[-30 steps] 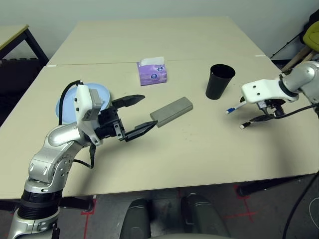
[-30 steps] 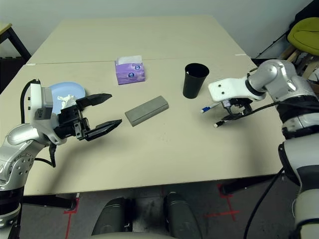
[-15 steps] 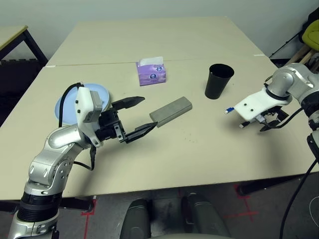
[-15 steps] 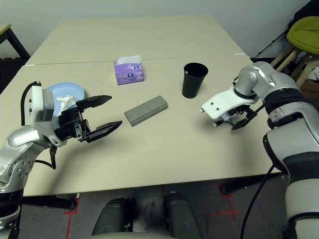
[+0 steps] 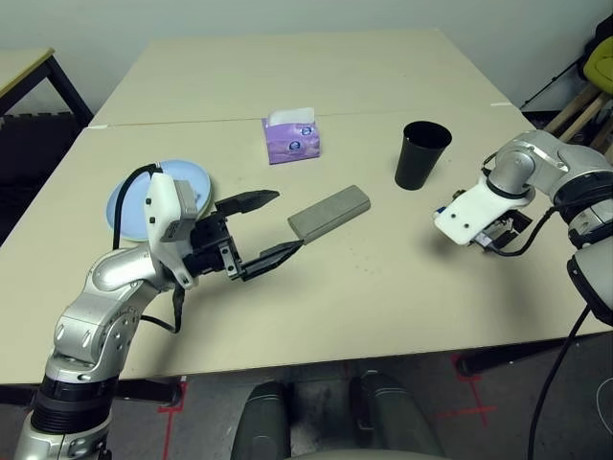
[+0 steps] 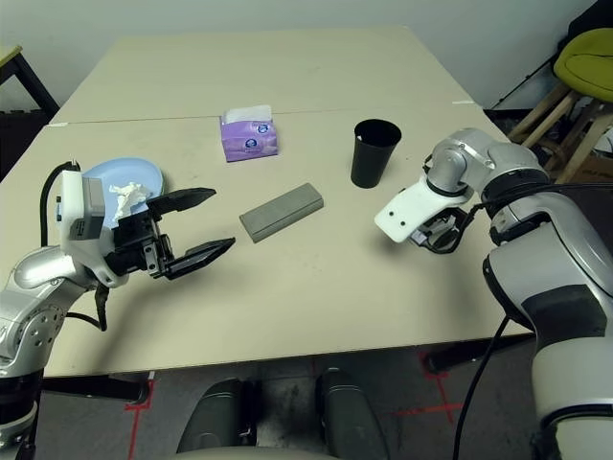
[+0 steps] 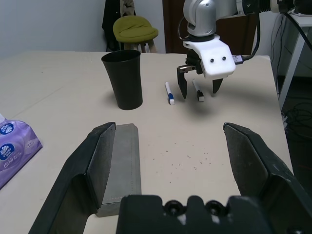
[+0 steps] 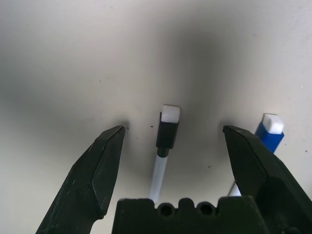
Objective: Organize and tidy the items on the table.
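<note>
On the table [image 5: 383, 297], a grey glasses case [image 5: 329, 213] lies at the middle. My left gripper [image 5: 287, 220] is open just left of it, one finger beside the case's near end [image 7: 119, 165]. A black cup [image 5: 422, 155] stands upright to the right. Two white marker pens lie side by side right of the cup, one with a blue cap [image 7: 169, 92], one with a black cap [image 7: 198, 90]. My right gripper [image 8: 174, 129] points down over them, open, straddling the black-capped pen [image 8: 165, 141] without touching it. A light blue plate [image 5: 129, 201] with a crumpled white tissue [image 6: 123, 195] sits at the left.
A purple tissue box [image 5: 292, 139] stands behind the case. A second table [image 5: 287, 72] adjoins at the back. A chair with a yellow-green cushion [image 6: 586, 59] stands off the right side. Bare tabletop stretches along the near edge.
My right gripper has come down and turned downward until it stands over the two pens. The left arm has barely moved.
</note>
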Tool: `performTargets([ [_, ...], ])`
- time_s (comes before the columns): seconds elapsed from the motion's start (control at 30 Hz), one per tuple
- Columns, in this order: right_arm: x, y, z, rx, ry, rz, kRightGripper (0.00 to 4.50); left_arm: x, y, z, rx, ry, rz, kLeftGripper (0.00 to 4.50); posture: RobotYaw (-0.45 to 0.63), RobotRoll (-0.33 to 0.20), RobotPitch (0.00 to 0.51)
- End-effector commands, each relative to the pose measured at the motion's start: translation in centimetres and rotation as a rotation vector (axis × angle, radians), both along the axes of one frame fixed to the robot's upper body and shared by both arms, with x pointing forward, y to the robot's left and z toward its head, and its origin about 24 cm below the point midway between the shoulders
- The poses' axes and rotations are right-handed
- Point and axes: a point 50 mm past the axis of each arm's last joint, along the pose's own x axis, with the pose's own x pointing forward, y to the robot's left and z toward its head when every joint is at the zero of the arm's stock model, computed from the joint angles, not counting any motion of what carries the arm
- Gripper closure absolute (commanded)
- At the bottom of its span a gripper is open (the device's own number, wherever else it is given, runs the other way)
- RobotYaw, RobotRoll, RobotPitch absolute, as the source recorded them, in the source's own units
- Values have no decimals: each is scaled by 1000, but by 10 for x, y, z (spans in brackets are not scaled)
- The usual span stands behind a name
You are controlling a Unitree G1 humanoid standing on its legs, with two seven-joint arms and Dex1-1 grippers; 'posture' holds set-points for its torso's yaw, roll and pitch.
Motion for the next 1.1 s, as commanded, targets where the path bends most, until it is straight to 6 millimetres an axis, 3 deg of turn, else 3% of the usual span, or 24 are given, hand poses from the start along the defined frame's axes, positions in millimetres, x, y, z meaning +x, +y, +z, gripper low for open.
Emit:
performTargets([
  [0.03, -6, -8, -10, -13, 49, -9, 0, -1, 1, 0, 9, 5, 4, 8, 83, 0, 123],
  [0.33, -14, -10, -26, 8, 95, -5, 0, 0, 1, 1, 11, 7, 5, 8, 81, 0, 130],
  [0.43, -14, -8, -28, 13, 92, 9, 612, 0, 0, 2, 9, 7, 6, 0, 81, 0, 130],
  [0.77, -15, -16, -23, 19, 80, -38, 4308, 1, -2, 2, 9, 8, 9, 0, 80, 0, 122],
  [0.93, -14, -19, -20, 44, 75, -66, 4467, 1, -3, 3, 11, 9, 7, 0, 80, 0, 122],
  [1.1, -11, -17, -2, 134, 54, -106, 4467, 1, -3, 3, 13, 8, 8, 0, 73, 0, 115],
])
